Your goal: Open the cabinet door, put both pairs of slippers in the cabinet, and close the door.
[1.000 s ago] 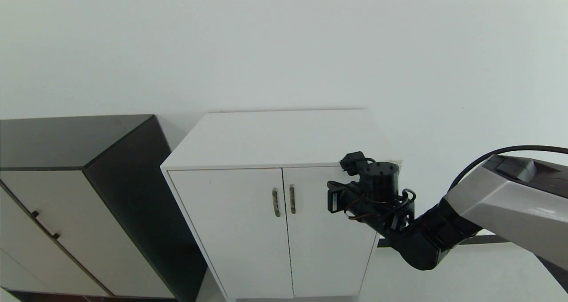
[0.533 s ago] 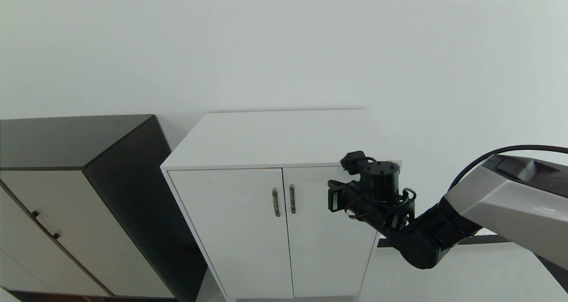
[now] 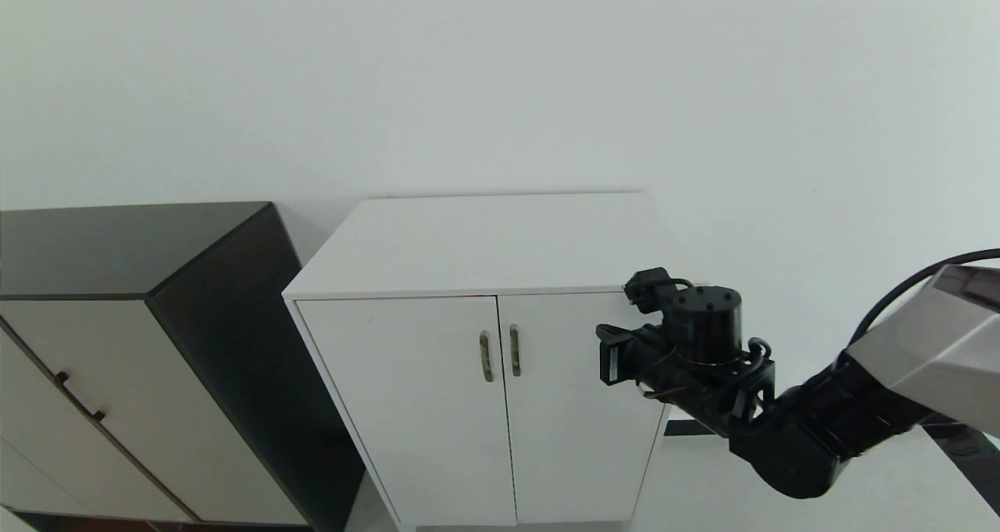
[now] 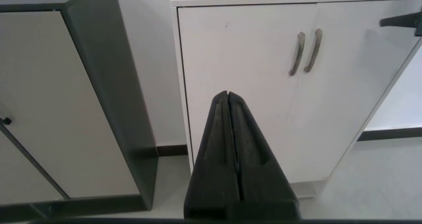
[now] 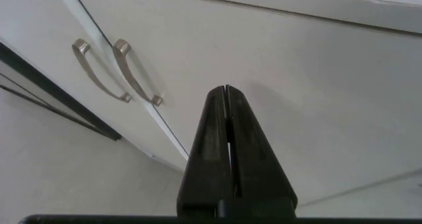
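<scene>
against the wall, the white cabinet (image 3: 484,243) stands beside a dark cabinet (image 3: 117,251), both doors closed, handles (image 3: 500,354) paired at the centre seam. right gripper (image 5: 226,95) is before the right door (image 3: 562,438), fingers pressed together, holding nothing. left gripper (image 4: 227,99) likewise, well apart from the cabinet.

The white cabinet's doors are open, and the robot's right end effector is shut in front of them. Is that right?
No. The white cabinet has both doors closed, as the head view shows. The right end effector is shut in front of them.
</scene>
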Available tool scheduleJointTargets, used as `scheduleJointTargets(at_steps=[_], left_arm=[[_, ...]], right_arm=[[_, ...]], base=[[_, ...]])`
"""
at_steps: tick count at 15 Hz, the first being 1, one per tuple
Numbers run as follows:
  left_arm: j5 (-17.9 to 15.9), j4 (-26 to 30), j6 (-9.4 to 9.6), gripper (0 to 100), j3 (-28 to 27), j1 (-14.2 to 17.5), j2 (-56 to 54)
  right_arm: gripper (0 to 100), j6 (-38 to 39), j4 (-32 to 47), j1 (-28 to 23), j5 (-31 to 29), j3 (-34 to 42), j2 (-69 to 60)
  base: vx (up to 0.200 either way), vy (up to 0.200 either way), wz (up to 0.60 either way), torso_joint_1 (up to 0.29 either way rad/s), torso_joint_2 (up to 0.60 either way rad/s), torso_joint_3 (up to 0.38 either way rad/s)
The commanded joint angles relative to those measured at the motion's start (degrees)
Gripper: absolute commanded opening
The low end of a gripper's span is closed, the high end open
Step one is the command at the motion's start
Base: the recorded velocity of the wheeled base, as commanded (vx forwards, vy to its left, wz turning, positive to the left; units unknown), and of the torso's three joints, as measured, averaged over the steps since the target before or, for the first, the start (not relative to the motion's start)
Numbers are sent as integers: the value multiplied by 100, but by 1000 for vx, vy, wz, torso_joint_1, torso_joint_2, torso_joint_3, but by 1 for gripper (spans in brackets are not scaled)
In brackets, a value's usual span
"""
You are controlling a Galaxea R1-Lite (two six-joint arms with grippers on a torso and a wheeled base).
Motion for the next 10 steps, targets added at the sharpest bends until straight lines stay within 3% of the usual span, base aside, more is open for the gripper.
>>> scheduleJointTargets(at_steps=[1,4,10], left_arm=[[-4,0,2,0,0,0,-1],[-4,0,2,0,0,9,-1],[5,0,-7,0,0,0,-1]], right_arm=[[0,-2,-2,-34,-23,839,-908],[0,-11,-2,-535,-190,2025,-2068],[0,-328,60,-2117,-137,4486,-4178]], base=[[0,0,0,0,0,0],[0,0,0,0,0,0],[0,0,0,0,0,0]])
